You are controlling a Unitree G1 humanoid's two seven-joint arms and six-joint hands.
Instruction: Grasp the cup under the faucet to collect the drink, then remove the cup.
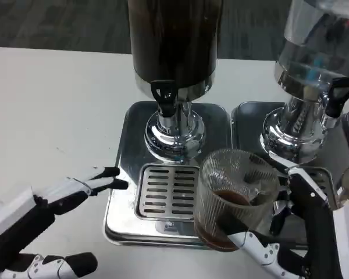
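Head view. Right hand [291, 232] at the lower right, fingers [253, 244] clamped on the cup [235, 195]: one white finger under its base, black ones on its right side. Cup clear and ribbed, tilted, holding a little dark drink at the bottom; held over the front right corner of the left tray [128, 192], just right of the slotted grille [167, 192], and not below the faucet [164, 97]. Faucet black, hanging above the chrome foot [174, 132] of the dark dispenser [174, 40] at the tray's back edge.

Left hand [75, 189] over the white worktop [52, 110] by the tray's left edge, fingers apart and stretched out, holding nothing, black tips [116, 177] overlapping the tray's rim in the view; hard to tell whether they touch it or not. Another black-tipped finger [75, 264] low in the view.

On the right, second dispenser [320, 46] with clear tank, standing on its own tray [247, 116] beside the first, with a black tap [337, 93] on its right side.
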